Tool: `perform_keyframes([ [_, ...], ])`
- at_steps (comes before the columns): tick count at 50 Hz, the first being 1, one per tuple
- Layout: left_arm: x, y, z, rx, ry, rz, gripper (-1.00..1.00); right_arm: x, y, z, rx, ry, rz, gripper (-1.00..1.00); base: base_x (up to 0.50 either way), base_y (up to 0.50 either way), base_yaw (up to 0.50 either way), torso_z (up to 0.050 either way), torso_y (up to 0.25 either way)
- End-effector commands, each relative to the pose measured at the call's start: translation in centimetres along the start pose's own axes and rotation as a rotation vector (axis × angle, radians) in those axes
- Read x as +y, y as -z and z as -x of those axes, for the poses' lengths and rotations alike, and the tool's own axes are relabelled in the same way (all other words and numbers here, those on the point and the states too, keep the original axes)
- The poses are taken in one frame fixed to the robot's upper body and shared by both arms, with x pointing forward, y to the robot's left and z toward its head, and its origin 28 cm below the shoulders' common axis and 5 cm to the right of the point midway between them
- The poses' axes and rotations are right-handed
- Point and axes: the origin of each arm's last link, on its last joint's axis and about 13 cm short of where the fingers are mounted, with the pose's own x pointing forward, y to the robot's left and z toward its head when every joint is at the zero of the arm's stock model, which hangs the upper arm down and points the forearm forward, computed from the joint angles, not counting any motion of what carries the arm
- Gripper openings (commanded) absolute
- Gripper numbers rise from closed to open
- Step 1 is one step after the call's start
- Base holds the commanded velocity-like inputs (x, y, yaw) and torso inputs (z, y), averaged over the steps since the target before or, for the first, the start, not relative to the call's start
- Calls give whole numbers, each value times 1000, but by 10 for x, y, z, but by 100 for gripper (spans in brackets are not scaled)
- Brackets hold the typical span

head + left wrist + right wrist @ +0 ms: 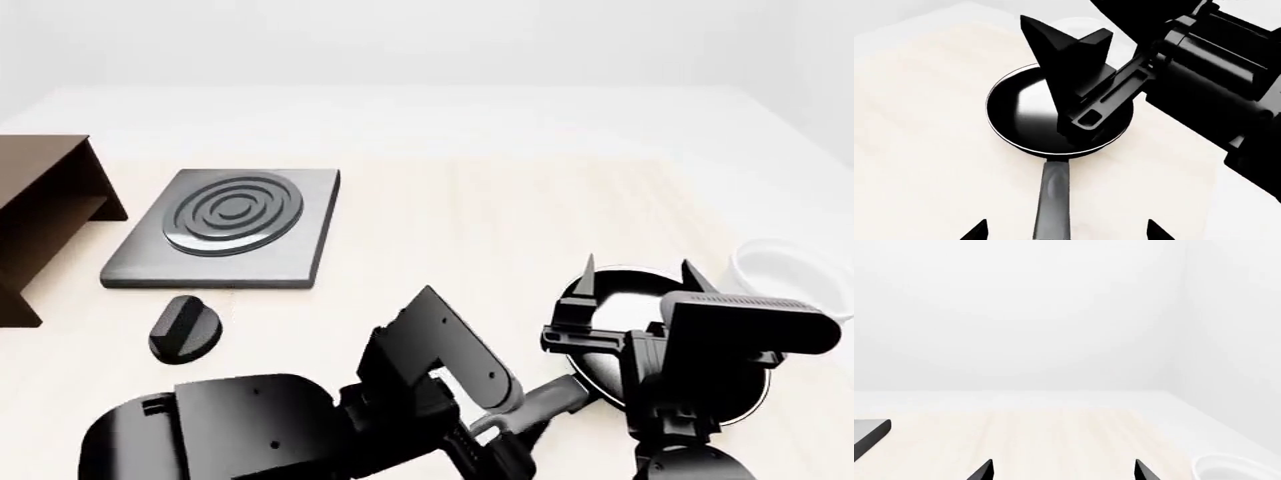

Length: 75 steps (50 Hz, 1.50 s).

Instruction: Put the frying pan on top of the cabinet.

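The frying pan (1021, 112) lies flat on the light wooden table, its dark grey handle (1055, 197) pointing toward my left gripper (1066, 234). That gripper is open, with one fingertip on each side of the handle and a gap on both sides. My right gripper (638, 290) is open and empty, hovering over the pan (627, 300) with its fingers (1067, 65) pointing up. In the right wrist view the right gripper (1063, 472) shows only bare table between its tips. The dark brown cabinet (40, 215) stands at the far left, well away from both grippers.
A grey burner plate (227, 225) with concentric rings lies next to the cabinet, and a small black knob (180, 328) lies in front of it. A white bowl (785, 268) sits to the right of the pan; it also shows in the right wrist view (1234, 467).
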Motion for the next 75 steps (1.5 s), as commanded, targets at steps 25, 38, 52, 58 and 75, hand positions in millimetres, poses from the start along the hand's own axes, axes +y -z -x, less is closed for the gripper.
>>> perform_keyframes([
  [25, 12, -24, -26, 95, 166, 35, 100, 2, 2, 1, -1, -10, -8, 100, 0, 0, 0, 0, 0],
  [38, 8, -11, -34, 147, 173, 27, 100, 3, 2, 1, -3, -8, -14, 100, 0, 0, 0, 0, 0],
  [52, 22, 5, -48, 196, 145, 61, 100, 4, 3, 0, -3, -13, -15, 100, 0, 0, 0, 0, 0],
  [58, 28, 7, -50, 205, 113, 63, 100, 4, 5, 1, 2, -15, -15, 100, 0, 0, 0, 0, 0],
  [75, 39, 12, -59, 233, 77, 71, 100, 6, 2, 0, -6, -26, -11, 100, 0, 0, 0, 0, 0],
])
